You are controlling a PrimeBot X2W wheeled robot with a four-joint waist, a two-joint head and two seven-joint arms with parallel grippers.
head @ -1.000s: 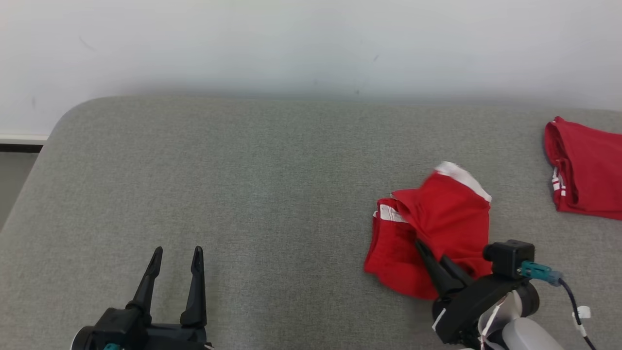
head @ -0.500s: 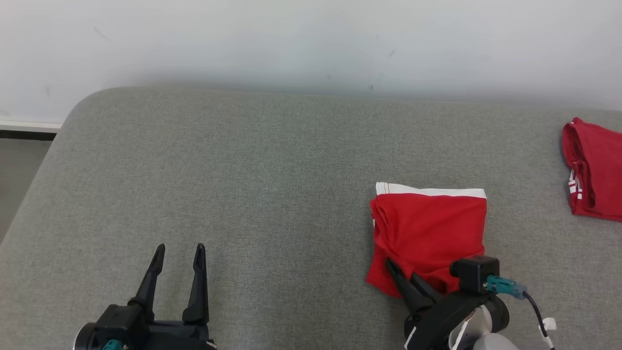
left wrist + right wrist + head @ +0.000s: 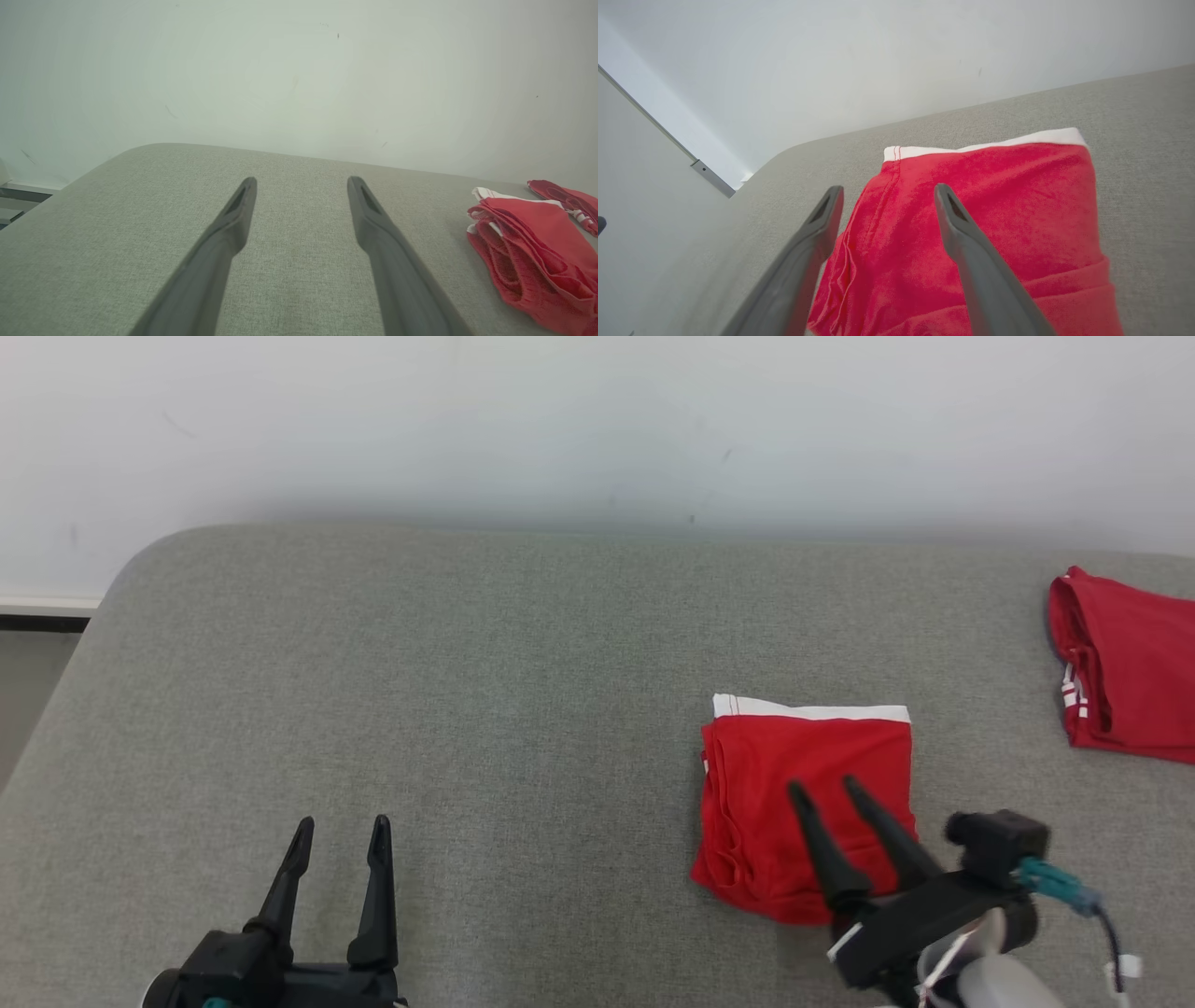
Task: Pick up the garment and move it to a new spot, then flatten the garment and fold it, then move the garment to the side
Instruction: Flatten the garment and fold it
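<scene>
Pointing across the near half of the folded red garment (image 3: 803,747), the right gripper (image 3: 825,785) has its fingers spread and grips nothing. The white waistband (image 3: 985,144) lies beyond its tips. The left gripper (image 3: 342,821), equally wide and empty, stands over bare grey cushion (image 3: 467,691), with the garment well to its right. The left wrist view adds the stacked layers along the garment's side edge. Count: two grippers, two red garments, the second garment (image 3: 1125,663) far right of the right gripper.

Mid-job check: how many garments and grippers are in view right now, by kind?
Red garments: 2, the folded garment and the far-right garment
Grippers: 2, the left gripper and the right gripper, both open
Total: 4
</scene>
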